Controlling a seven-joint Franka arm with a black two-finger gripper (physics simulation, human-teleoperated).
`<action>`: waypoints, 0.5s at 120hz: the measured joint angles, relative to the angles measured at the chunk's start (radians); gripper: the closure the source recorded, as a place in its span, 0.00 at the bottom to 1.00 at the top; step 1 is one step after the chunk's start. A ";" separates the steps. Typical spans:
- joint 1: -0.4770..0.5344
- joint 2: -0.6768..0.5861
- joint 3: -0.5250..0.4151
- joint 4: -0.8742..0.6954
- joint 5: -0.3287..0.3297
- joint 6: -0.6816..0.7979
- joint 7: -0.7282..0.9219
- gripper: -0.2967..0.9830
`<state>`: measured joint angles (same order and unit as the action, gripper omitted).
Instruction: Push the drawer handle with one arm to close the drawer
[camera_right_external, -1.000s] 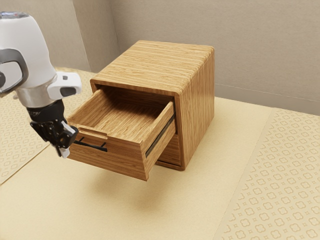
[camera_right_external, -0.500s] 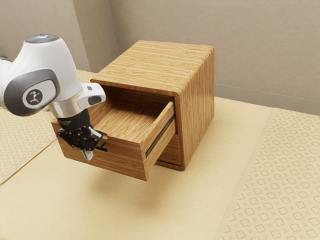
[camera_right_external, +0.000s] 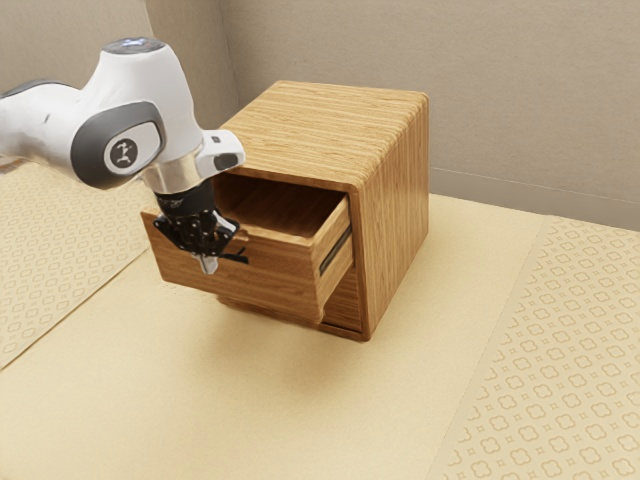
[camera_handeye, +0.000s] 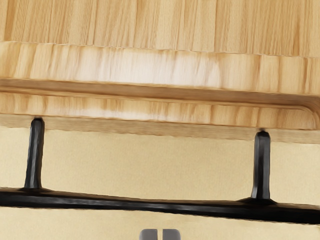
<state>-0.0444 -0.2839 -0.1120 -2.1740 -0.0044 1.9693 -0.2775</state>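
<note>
Fingers (camera_right_external: 208, 266): pressed together, at outer side of handle (camera_handeye: 150, 205), contact unclear | drawer (camera_right_external: 275, 278): partly out of cabinet (camera_right_external: 397, 200) | cabinet: on surface (camera_right_external: 400, 370)

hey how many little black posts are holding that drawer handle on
2: one post near the rounded end of the groove, the other post farther along the black bar. The bar runs past the wrist view's edges, so more may be hidden.

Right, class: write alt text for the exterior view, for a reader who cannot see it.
A black gripper is at the black bar handle of the partly open drawer in a wooden cabinet; the white Franka arm reaches in from the exterior view's left.
</note>
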 joint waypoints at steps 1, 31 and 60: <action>0.000 0.004 0.000 0.004 0.000 0.000 0.001 0.85; 0.000 0.136 0.021 0.125 0.018 0.006 0.023 0.85; -0.001 0.221 0.021 0.219 0.039 0.009 0.047 0.85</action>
<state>-0.0452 -0.0633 -0.0906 -1.9546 0.0346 1.9787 -0.2308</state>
